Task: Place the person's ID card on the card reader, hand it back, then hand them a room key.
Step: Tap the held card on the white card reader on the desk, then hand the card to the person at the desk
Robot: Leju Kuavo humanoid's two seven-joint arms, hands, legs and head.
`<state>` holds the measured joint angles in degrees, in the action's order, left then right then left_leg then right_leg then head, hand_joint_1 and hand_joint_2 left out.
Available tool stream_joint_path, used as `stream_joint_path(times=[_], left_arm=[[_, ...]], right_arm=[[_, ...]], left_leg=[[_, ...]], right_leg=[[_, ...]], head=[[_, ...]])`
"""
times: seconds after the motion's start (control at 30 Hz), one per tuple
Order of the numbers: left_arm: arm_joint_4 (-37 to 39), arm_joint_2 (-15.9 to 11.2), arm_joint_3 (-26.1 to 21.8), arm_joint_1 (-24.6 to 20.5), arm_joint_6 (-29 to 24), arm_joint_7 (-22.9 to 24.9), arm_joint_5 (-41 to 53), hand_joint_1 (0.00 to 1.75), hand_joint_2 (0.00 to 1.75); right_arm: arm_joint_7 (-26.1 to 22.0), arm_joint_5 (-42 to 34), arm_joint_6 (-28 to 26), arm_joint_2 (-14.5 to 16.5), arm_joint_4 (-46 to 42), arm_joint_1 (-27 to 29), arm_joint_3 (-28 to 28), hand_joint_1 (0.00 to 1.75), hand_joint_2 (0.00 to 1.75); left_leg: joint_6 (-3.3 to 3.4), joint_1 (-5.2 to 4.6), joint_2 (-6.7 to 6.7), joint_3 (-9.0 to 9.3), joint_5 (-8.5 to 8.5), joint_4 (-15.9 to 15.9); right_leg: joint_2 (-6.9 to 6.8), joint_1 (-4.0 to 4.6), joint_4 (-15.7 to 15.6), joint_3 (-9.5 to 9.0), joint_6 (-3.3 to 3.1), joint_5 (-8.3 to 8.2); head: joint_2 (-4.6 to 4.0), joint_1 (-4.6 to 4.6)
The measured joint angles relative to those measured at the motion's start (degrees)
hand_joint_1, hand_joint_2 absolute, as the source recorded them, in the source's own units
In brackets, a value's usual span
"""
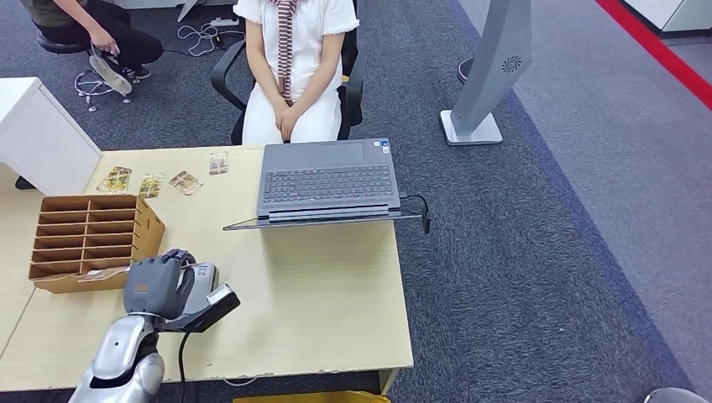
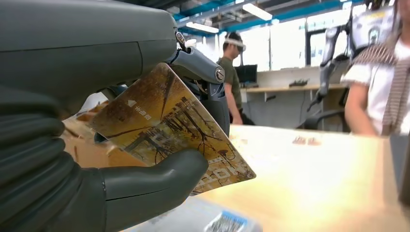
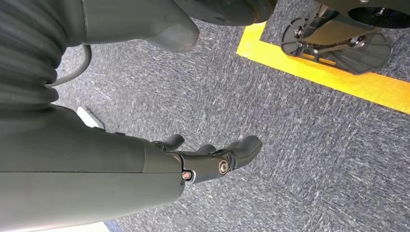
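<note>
My left hand (image 1: 158, 284) hovers near the table's front left, just over a small grey card reader (image 1: 205, 275). In the left wrist view the thumb and fingers pinch a golden-brown printed card (image 2: 169, 128), tilted, just above the reader's top (image 2: 212, 220). A person in white (image 1: 294, 59) sits behind the table with hands in their lap. My right hand (image 3: 212, 157) hangs over the carpet, holding nothing, its fingers loosely apart.
A cardboard slotted card box (image 1: 88, 239) stands just left of my left hand. Several similar cards (image 1: 151, 185) lie at the table's far left. An open laptop (image 1: 327, 180) fills the far middle. A white cabinet (image 1: 38, 134) stands at the left, and another person (image 1: 84, 25) sits beyond it.
</note>
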<state>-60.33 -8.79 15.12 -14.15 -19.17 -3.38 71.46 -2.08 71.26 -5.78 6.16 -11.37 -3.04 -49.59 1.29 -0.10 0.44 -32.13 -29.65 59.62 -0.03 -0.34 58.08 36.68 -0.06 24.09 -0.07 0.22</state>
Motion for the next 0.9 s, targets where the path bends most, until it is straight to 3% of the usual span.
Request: stream_joint_path(times=[0.4, 0.9], left_arm=[[2.9, -0.3, 1.4, -2.1, 9.5, 2.6, 1.1, 1.75, 1.75], [4.5, -1.3, 2.1, -3.7, 11.8, 3.2, 0.4, 1.75, 1.75]], right_arm=[[-0.3, 1.1, 0.2, -0.1, 0.0, 0.0, 0.0, 0.0, 1.75], [-0.3, 1.8, 0.4, -0.2, 0.0, 0.0, 0.0, 0.0, 1.75]], left_leg=[[0.0, 0.0, -0.03, 0.04, 0.0, 0.0], [-0.19, 0.02, -0.05, 0.11, 0.13, 0.0]], right_leg=[[-0.04, -0.01, 0.0, -0.08, 0.0, 0.0], [-0.05, -0.01, 0.0, -0.13, -0.1, -0.07]], head=[[0.0, -0.01], [-0.01, -0.02]])
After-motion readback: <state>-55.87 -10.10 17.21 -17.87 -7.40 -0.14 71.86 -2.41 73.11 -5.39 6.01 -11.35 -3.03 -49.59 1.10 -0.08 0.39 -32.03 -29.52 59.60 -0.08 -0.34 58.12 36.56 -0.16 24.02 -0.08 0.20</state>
